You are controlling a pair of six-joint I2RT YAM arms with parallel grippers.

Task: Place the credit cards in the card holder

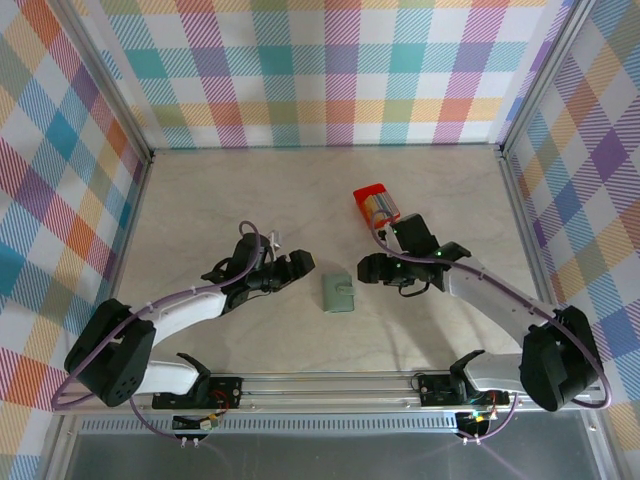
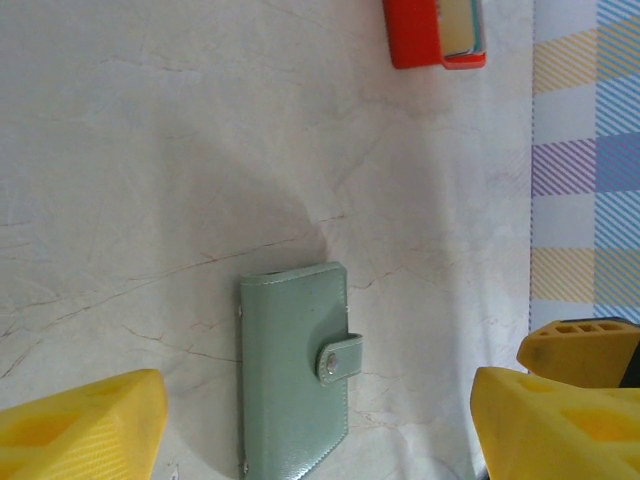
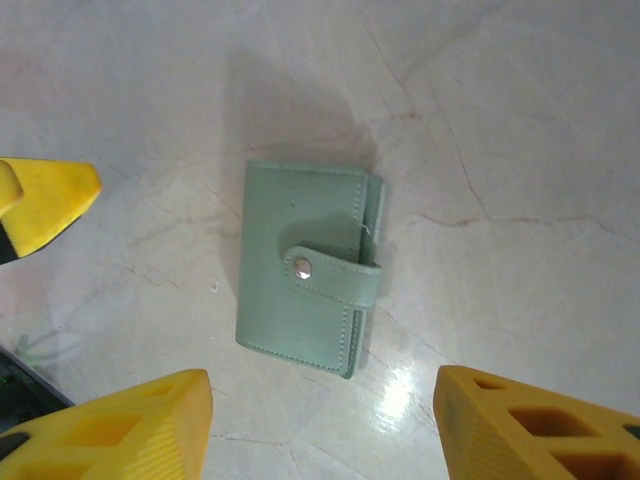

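Card holder (image 1: 338, 295) is lying flat on the table (image 1: 200, 200), folded shut with its snap tab (image 3: 335, 275) buttoned down. So I'd say we're at the very start: the holder hasn't been opened yet and no card is in it.

It sits right between the two grippers. The left gripper (image 1: 303, 264) is just off one side of it and the right gripper (image 1: 366, 270) just off the other, and neither is touching it. In the left wrist view the holder (image 2: 295, 370) lies under and ahead of the spread yellow fingers (image 2: 80, 425). The right wrist view is much the same: the holder (image 3: 310, 265) is centred just ahead of that gripper's fingers (image 3: 540, 420).

Both grippers have their jaws wide apart with nothing in them.

The credit cards (image 1: 383, 206) are stacked in a small red box (image 1: 367, 195) on the far side of the right gripper, well away from the holder. From the left wrist camera the box (image 2: 415, 35) is far ahead of the fingers.

My guess for the next move: one gripper pins the holder down while the other gets a fingertip under the tab and pops the snap, then folds it open. It looks fiddly, since the tab is thin and lies flat, and the holder could slide on that smooth top.
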